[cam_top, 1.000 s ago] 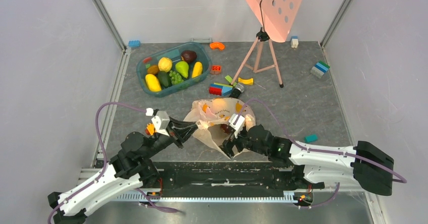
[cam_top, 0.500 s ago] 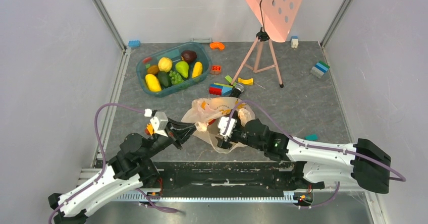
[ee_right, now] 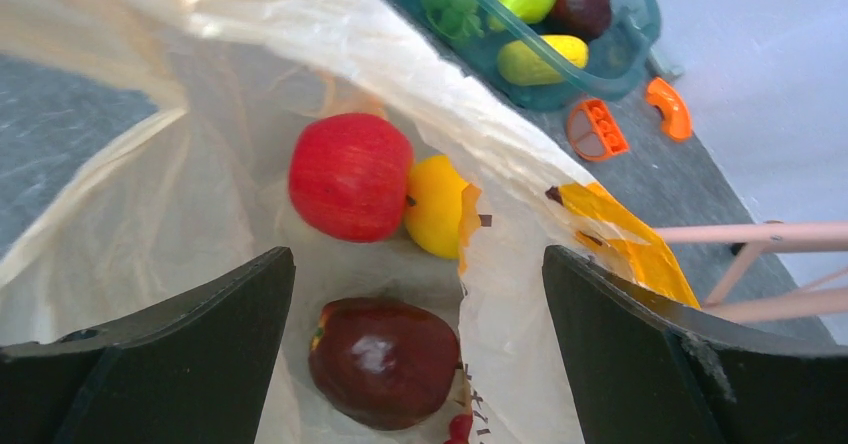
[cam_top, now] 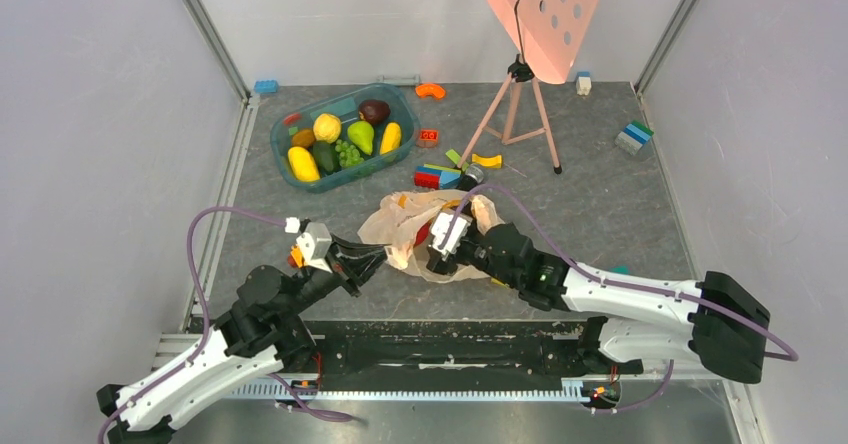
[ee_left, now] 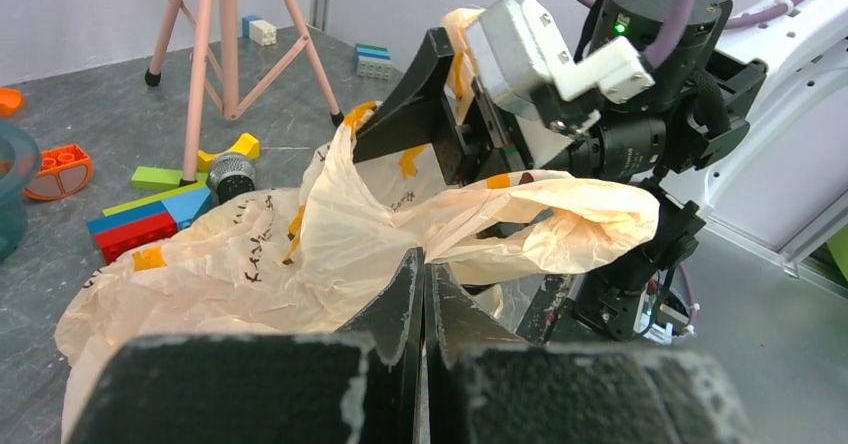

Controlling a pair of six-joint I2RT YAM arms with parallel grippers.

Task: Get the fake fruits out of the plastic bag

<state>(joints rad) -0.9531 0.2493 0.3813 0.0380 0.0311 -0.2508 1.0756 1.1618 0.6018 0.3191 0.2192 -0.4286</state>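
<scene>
The plastic bag lies crumpled at the table's near middle, cream with orange marks. My left gripper is shut on the bag's edge, its jaws pressed together at the film. My right gripper stands open inside the bag's mouth, with nothing between its fingers. Three fake fruits rest inside the bag: a bright red round one, a yellow one touching it, and a dark maroon one nearest the jaws. The red fruit shows faintly from above.
A teal tub at the back left holds several other fruits. Toy blocks lie just behind the bag, and more sit at the back right. A pink tripod stands behind the bag to the right.
My right gripper has risen and moved back in the bag's mouth, still open. The bag has shifted and flattened a little to the left. The left gripper has kept its hold.
</scene>
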